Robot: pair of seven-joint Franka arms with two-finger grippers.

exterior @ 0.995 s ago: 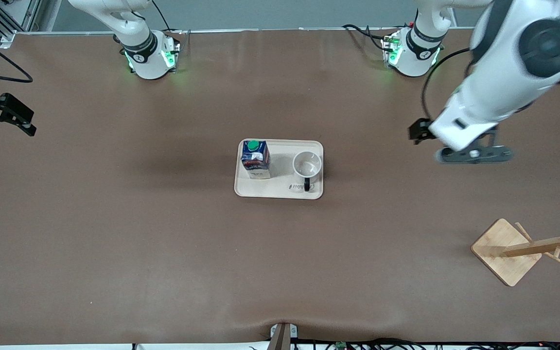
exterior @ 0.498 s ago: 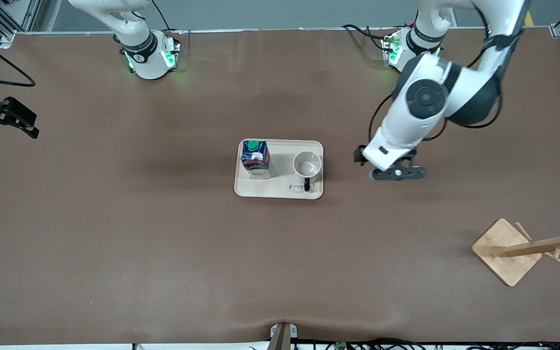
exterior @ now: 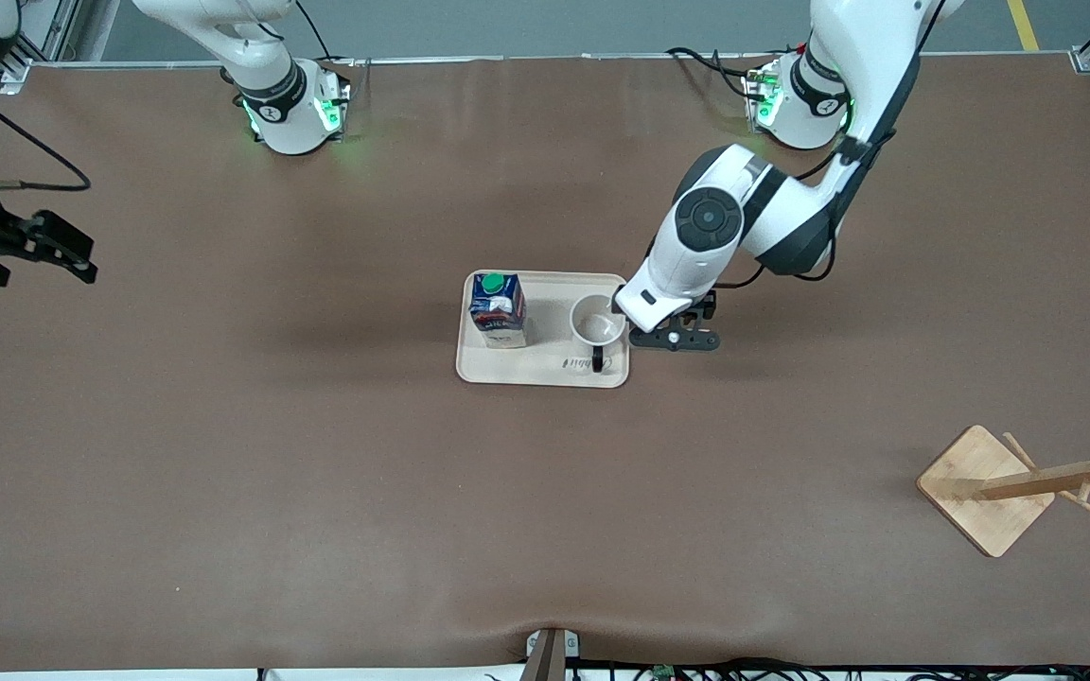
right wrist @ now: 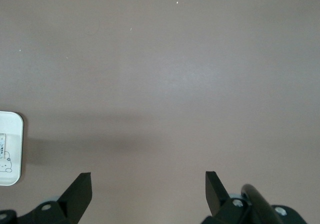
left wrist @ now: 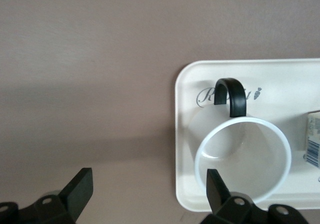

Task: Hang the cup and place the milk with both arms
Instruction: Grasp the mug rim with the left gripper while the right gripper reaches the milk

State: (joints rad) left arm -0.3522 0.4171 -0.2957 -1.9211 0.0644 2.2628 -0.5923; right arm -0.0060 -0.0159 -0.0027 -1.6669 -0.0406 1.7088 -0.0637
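The white cup (exterior: 598, 320) stands upright on a cream tray (exterior: 545, 371), its black handle (exterior: 597, 359) pointing toward the front camera. The dark blue milk carton (exterior: 498, 309) with a green cap stands on the same tray, toward the right arm's end. My left gripper (exterior: 673, 337) hangs open over the tray's edge beside the cup. In the left wrist view the cup (left wrist: 243, 159) and its handle (left wrist: 232, 94) show, and my left gripper (left wrist: 148, 191) has one finger (left wrist: 216, 189) over the cup's rim. My right gripper (exterior: 43, 248) is open over bare table.
A wooden cup rack (exterior: 985, 487) with pegs stands near the left arm's end, nearer the front camera than the tray. In the right wrist view my right gripper (right wrist: 147, 191) is over brown table and a corner of the tray (right wrist: 12, 149) shows at the edge.
My left arm has swung in from the left arm's end of the table and come down beside the cup. My right gripper has shifted slightly toward the tray.
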